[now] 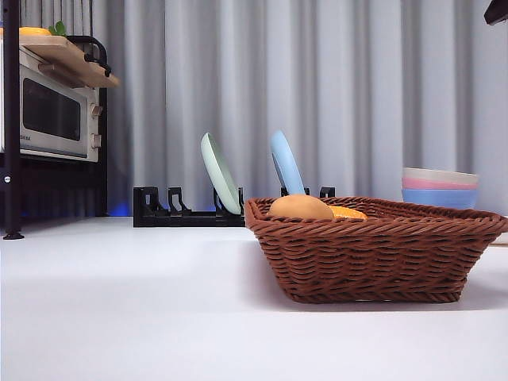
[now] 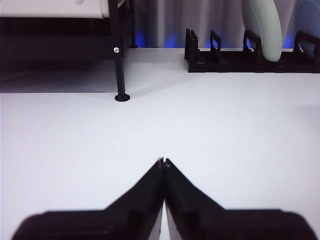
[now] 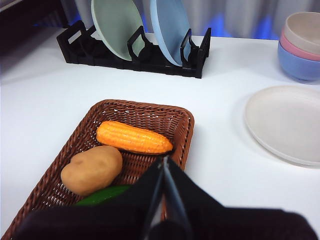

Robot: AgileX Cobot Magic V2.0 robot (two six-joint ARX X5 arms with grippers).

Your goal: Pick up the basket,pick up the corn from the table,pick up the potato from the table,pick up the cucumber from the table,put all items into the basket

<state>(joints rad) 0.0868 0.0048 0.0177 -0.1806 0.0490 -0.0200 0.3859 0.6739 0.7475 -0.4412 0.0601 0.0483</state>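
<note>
The brown woven wicker basket (image 3: 140, 112) sits on the plain white table (image 1: 127, 302), holding the bumpy orange corn (image 3: 132, 137), tan potato (image 3: 92, 169) and dark green cucumber (image 3: 102, 195). The right gripper (image 3: 165, 162) hovers above it, closed and empty; a careless retreat could nudge the rim. The left gripper (image 2: 163, 162), also closed and empty, waits over bare tabletop. Grey curtains (image 1: 333, 87) hang behind.
</note>
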